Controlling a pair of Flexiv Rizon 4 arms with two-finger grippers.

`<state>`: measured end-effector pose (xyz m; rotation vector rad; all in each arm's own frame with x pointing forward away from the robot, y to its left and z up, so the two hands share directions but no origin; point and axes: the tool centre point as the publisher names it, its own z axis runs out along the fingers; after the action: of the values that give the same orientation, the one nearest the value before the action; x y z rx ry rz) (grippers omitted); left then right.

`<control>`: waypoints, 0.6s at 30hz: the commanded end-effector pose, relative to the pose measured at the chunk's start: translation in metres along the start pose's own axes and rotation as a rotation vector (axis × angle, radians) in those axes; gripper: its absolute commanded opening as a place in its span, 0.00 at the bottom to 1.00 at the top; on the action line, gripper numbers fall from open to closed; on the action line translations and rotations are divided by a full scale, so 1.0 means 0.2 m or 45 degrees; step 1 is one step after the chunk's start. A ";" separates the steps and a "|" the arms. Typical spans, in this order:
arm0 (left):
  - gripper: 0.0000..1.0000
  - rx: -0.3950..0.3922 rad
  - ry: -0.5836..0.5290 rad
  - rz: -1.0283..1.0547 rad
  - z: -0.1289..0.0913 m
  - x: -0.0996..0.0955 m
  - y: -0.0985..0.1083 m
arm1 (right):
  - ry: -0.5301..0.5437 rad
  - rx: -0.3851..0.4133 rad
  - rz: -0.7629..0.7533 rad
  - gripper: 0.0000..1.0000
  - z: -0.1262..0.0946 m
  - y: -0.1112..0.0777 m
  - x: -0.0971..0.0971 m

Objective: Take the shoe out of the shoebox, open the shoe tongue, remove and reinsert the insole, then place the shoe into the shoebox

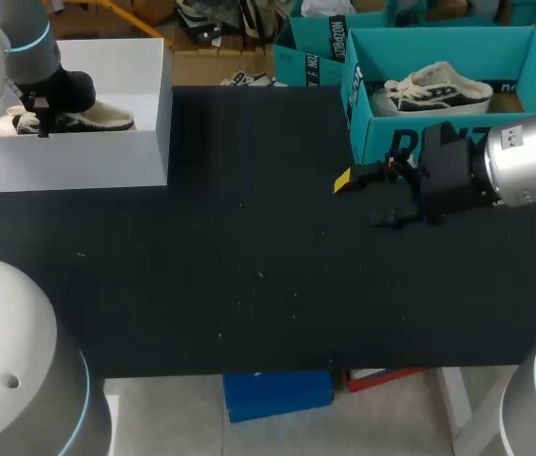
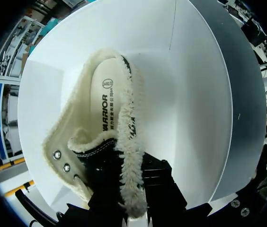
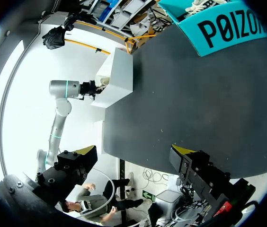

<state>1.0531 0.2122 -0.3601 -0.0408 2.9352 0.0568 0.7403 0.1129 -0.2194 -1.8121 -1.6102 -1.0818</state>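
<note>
Shoe [image 2: 106, 113] looks light and soft, its fleece collar a pliant edge to pinch. Left fingers [image 2: 164, 184] straddle it, grip I cannot tell; right fingers [image 3: 195, 170] spread, empty.

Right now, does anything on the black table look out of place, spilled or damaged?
Nothing stands out. The cream fleece-lined shoe sits inside the white cardboard shoebox, with its insole lying flat inside. The right claw hangs open over the black table, holding nothing.
</note>
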 end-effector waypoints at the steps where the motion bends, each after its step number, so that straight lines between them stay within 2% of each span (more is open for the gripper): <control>1: 0.38 -0.010 0.023 0.003 0.01 -0.01 0.00 | 0.000 0.000 0.000 1.00 0.01 0.00 0.00; 4: 0.53 -0.011 0.050 -0.006 0.00 -0.02 0.00 | 0.000 0.000 0.000 1.00 0.01 0.00 0.00; 6: 0.91 -0.019 0.071 0.010 -0.02 -0.03 0.00 | 0.000 0.000 0.000 1.00 0.01 0.00 0.00; 10: 0.98 -0.013 0.085 0.013 -0.07 -0.05 -0.01 | 0.000 0.000 0.000 1.00 0.01 0.00 0.00; 14: 0.92 -0.008 0.099 0.018 -0.14 -0.08 -0.02 | 0.000 0.000 0.000 1.00 0.01 0.00 0.00; 16: 0.85 -0.009 0.104 0.020 -0.17 -0.09 -0.03 | 0.000 0.000 0.000 1.00 0.01 0.00 0.00; 18: 0.82 -0.017 0.116 0.015 -0.23 -0.11 -0.03 | 0.000 0.000 0.000 1.00 0.01 0.00 0.00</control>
<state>1.0641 0.2059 -0.3262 -0.0254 3.0092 0.0579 0.7403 0.1129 -0.2194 -1.8121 -1.6101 -1.0818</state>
